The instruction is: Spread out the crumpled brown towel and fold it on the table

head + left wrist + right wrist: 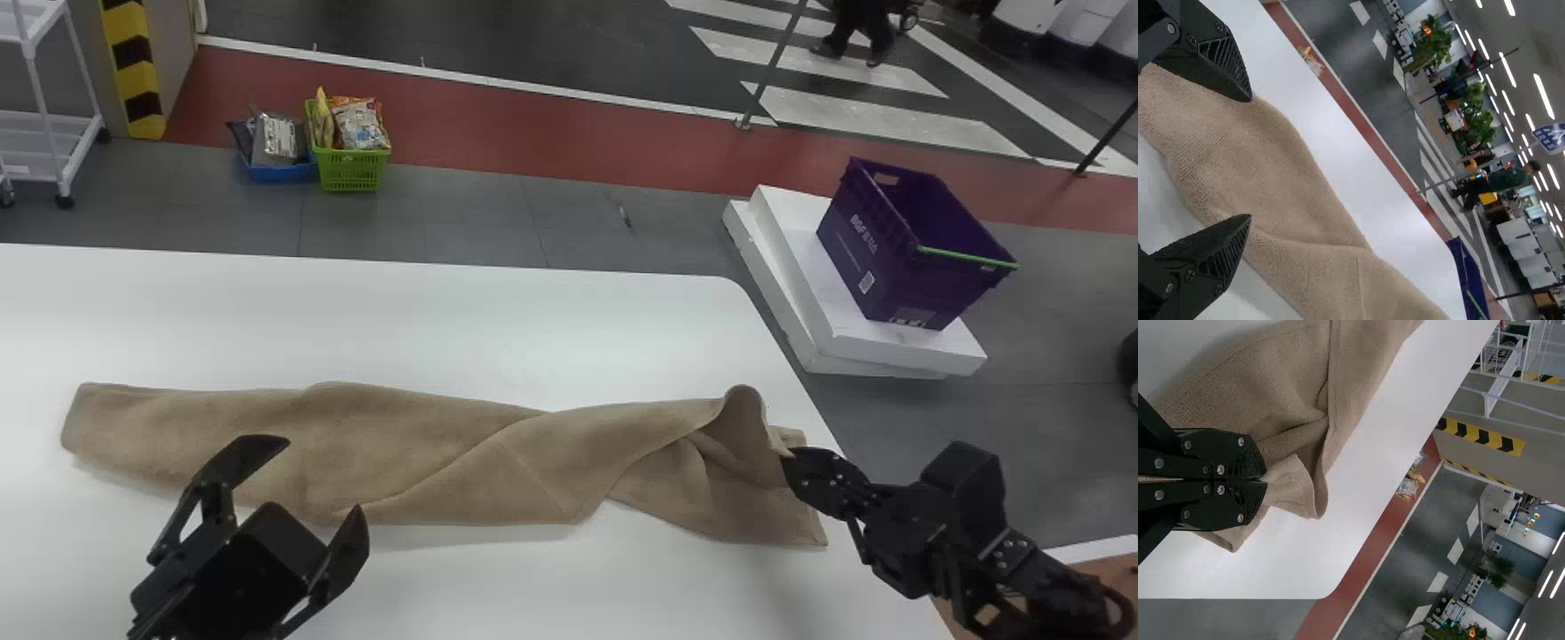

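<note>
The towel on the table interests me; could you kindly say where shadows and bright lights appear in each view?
Head view: a faint, soft shadow along the near edge of the towel, a pale sheen on the table beyond it; left wrist view: ceiling lights glowing as white strips; right wrist view: a soft grey shadow beside the towel.

The nip of towel inside the right tool is hidden from me, and so is the underside lying on the worktop. The head view's left edge cuts off the white cart; the packets in the green basket look too small to make out.
</note>
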You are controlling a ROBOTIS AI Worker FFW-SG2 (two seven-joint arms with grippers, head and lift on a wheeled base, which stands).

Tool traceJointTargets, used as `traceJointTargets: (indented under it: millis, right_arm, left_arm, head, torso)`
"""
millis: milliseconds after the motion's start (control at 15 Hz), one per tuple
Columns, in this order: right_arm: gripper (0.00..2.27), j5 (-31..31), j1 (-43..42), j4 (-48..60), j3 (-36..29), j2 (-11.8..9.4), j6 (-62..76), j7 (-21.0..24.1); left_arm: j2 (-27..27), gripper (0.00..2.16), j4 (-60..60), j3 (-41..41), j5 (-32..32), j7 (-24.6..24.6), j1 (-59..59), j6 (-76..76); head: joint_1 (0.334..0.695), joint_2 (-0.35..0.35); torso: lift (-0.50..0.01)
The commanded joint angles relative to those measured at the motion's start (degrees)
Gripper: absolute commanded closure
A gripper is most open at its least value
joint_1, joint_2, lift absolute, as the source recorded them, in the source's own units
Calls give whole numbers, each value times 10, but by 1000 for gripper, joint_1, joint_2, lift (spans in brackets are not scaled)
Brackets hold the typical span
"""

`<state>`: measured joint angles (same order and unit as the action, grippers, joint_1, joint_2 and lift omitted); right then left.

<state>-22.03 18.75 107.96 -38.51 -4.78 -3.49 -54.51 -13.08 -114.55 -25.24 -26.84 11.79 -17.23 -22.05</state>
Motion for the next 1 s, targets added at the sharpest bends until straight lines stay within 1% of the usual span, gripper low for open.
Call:
traceJointTargets:
  millis: [0,67,133,200,267,333,467,533,600,867,933]
  right_arm:
    - [1949,7,-3,-6,-2,-2,0,-1]
    - [1949,7,-6,-10,-1,-2,0,-2]
    - [1949,7,-7,-13,2,-3,0,-2]
    - [1949,7,-8,-14,5,-2,0,-2]
    - [1949,7,-9,-15,8,-2,2,-1]
    - [1949,7,-9,-16,12,-2,2,-1]
    - [1949,7,-9,-20,15,-2,7,-1]
    - [1949,7,-9,-21,15,-2,9,-1]
    - [1949,7,-9,-25,14,-3,11,-1]
    - [1949,25,-9,-35,5,-8,19,-3]
    - [1949,28,-8,-35,5,-8,19,-4]
  left_arm:
    - [-2,275,-14,-1,-1,19,-7,-29]
    - [-3,346,-23,-1,-1,32,-13,-43]
    - [-2,360,-28,-1,1,43,-17,-52]
    - [-1,363,-27,-2,1,44,-17,-57]
    - [2,515,-23,-2,1,46,-15,-57]
    - [4,552,-22,-4,1,46,-12,-57]
    - [11,556,-16,-9,-1,51,-4,-57]
    - [13,603,-9,-15,-1,54,2,-59]
    - [17,603,-4,-17,-2,56,4,-60]
    - [26,606,12,-32,-19,58,13,-64]
    - [26,650,15,-32,-18,58,16,-64]
  head:
    - [695,-350]
    - [695,-350]
    - [695,-350]
    - [695,-350]
    - [695,-350]
    - [695,-350]
    - [695,-350]
    - [695,-350]
    - [695,-350]
    - [695,-350]
    - [695,-350]
  torso:
    - [-127]
    - [-127]
    - [-127]
    - [-127]
    - [-127]
    - [-127]
    - [-127]
    - [-127]
    - [-127]
    - [-127]
    - [-127]
